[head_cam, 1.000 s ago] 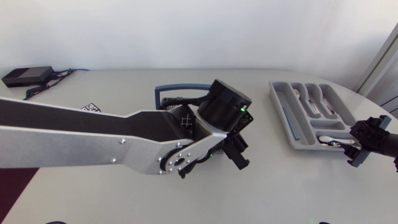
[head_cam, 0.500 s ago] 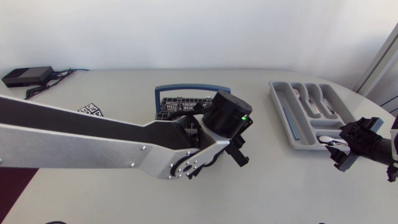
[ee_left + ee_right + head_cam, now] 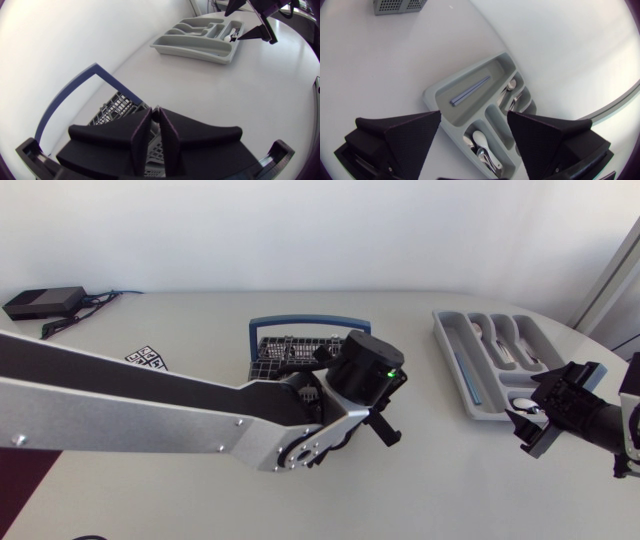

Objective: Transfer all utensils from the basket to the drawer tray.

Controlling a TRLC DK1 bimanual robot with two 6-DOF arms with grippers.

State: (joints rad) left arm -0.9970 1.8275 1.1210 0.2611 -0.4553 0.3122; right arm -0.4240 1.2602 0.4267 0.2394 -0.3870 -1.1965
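Steel, slim-handled spoons (image 3: 485, 150), probably stiff, light and slippery, are wanting a mid-handle pinch, with the left gripper (image 3: 155, 112) hanging closed, the right gripper (image 3: 474, 114) gaping, both empty.

Grey tray (image 3: 441, 330), blue-handled dark basket (image 3: 290, 345)

Beneath the right claw (image 3: 474, 117), whose matt black pads are finely textured, a smooth grey plastic drawer tray (image 3: 492, 67) holds shiny metal spoons (image 3: 487, 159) and a glossy white spoon (image 3: 481, 141). Ahead of the matt black left claw (image 3: 155, 122), a dark plastic mesh basket (image 3: 117, 106) sits on the smooth matt white table (image 3: 210, 95).
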